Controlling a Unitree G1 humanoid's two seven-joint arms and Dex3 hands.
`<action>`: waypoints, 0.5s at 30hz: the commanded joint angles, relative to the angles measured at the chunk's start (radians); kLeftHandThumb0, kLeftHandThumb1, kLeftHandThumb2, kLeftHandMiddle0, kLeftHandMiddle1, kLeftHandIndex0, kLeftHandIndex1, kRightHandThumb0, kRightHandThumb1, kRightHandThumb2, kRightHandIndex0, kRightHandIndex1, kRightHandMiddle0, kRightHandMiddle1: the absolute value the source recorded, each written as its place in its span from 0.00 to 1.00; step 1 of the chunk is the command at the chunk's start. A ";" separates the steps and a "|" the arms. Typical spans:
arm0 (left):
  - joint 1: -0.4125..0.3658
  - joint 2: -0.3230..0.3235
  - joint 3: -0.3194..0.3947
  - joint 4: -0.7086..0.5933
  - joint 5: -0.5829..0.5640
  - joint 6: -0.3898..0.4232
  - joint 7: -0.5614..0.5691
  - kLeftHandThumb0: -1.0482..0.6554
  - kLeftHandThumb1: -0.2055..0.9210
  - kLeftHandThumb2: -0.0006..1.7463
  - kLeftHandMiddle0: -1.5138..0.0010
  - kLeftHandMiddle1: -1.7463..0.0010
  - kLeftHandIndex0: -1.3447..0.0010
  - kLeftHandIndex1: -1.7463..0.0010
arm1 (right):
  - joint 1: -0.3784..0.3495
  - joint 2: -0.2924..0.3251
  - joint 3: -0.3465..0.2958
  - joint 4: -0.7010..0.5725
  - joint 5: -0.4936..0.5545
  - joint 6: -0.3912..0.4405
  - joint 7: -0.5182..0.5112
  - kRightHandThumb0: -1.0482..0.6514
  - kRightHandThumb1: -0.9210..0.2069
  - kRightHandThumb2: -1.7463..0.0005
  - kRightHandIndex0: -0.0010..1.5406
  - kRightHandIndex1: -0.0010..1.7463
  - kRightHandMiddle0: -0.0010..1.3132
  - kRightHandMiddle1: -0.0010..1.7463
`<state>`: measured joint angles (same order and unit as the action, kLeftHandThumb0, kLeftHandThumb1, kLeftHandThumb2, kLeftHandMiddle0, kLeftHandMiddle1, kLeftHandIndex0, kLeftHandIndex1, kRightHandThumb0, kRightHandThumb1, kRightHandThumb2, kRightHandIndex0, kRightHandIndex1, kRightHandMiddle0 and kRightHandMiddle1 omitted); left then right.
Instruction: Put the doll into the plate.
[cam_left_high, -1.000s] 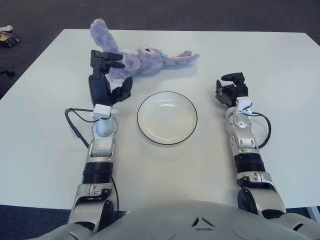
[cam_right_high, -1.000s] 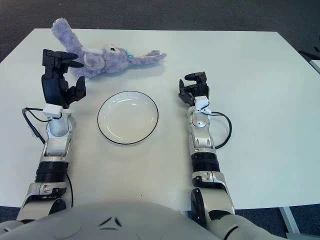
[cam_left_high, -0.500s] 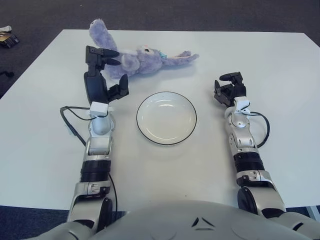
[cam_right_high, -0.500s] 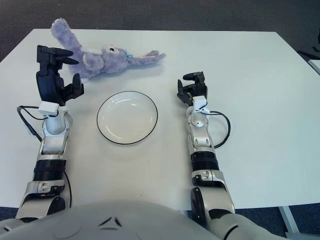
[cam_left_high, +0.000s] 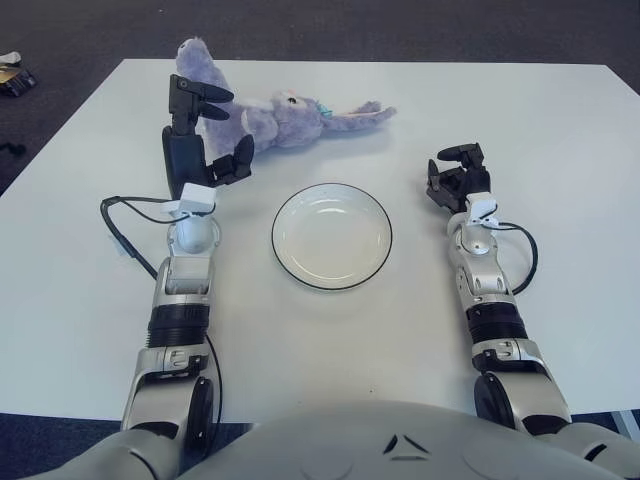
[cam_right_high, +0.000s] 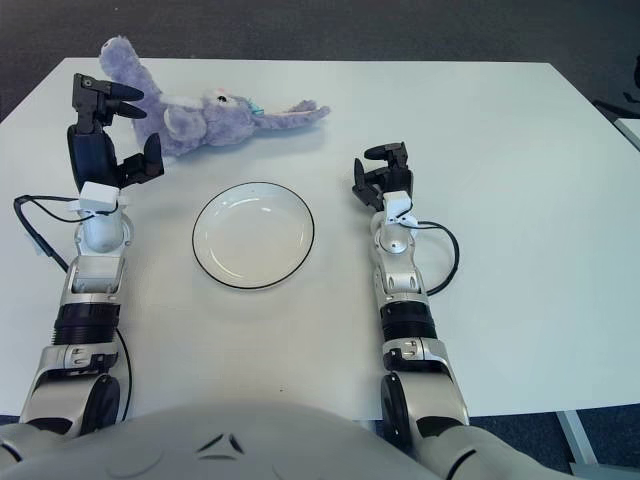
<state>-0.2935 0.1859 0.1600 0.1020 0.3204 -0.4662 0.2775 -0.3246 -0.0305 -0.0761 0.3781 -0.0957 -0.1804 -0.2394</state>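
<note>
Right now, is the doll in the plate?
No, the doll lies on the table beyond the empty plate, with the open left hand beside it.

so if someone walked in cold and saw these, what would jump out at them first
Probably the purple plush doll, sprawled on its side at the far edge of the white table. Next comes the left hand, raised with fingers spread just to the doll's left and holding nothing. Then the empty black-rimmed plate at mid-table, with the right hand to its right.
</note>
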 joint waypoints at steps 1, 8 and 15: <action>-0.074 0.062 0.039 0.059 -0.008 0.043 0.007 0.61 0.75 0.51 0.72 0.03 0.85 0.05 | 0.021 0.012 0.008 0.042 -0.001 0.022 0.003 0.61 0.20 0.54 0.29 0.92 0.11 0.97; -0.127 0.092 0.052 0.132 0.025 0.128 0.064 0.61 0.89 0.35 0.73 0.10 0.86 0.07 | 0.015 0.014 0.011 0.058 -0.004 0.016 0.000 0.61 0.20 0.54 0.29 0.93 0.12 0.97; -0.129 0.063 0.051 0.042 -0.014 0.306 0.046 0.61 0.99 0.25 0.75 0.11 0.89 0.08 | 0.012 0.014 0.017 0.068 -0.011 0.011 -0.001 0.61 0.20 0.54 0.29 0.93 0.11 0.97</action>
<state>-0.4221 0.2627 0.2134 0.1772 0.3225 -0.2181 0.3348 -0.3414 -0.0281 -0.0687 0.4047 -0.0996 -0.1942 -0.2412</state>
